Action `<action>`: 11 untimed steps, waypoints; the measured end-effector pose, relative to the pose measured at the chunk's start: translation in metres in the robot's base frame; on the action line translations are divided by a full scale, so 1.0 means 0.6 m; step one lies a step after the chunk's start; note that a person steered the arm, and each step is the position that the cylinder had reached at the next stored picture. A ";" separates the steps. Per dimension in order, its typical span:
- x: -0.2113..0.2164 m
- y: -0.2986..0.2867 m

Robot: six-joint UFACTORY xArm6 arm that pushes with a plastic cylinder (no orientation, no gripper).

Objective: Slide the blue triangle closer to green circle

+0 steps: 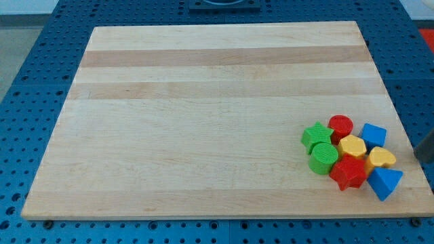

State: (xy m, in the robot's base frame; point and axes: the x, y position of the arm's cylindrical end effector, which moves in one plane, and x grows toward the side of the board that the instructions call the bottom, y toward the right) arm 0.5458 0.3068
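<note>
The blue triangle [385, 182] lies at the bottom right of a tight cluster of blocks near the board's bottom right corner. The green circle [323, 158] is at the cluster's left side, with the red star [348, 172] between it and the blue triangle. A dark rod comes in at the view's right edge; my tip [417, 154] is right of the yellow heart [382, 158], above and to the right of the blue triangle, touching no block.
The cluster also holds a green star [316, 135], a red circle [341, 126], a blue cube [373, 135] and a yellow hexagon [352, 146]. The wooden board [203, 102] lies on a blue perforated table [27, 81]. The board's right edge is close to the cluster.
</note>
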 end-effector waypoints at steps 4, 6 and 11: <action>0.063 -0.149; -0.005 -0.211; -0.156 -0.312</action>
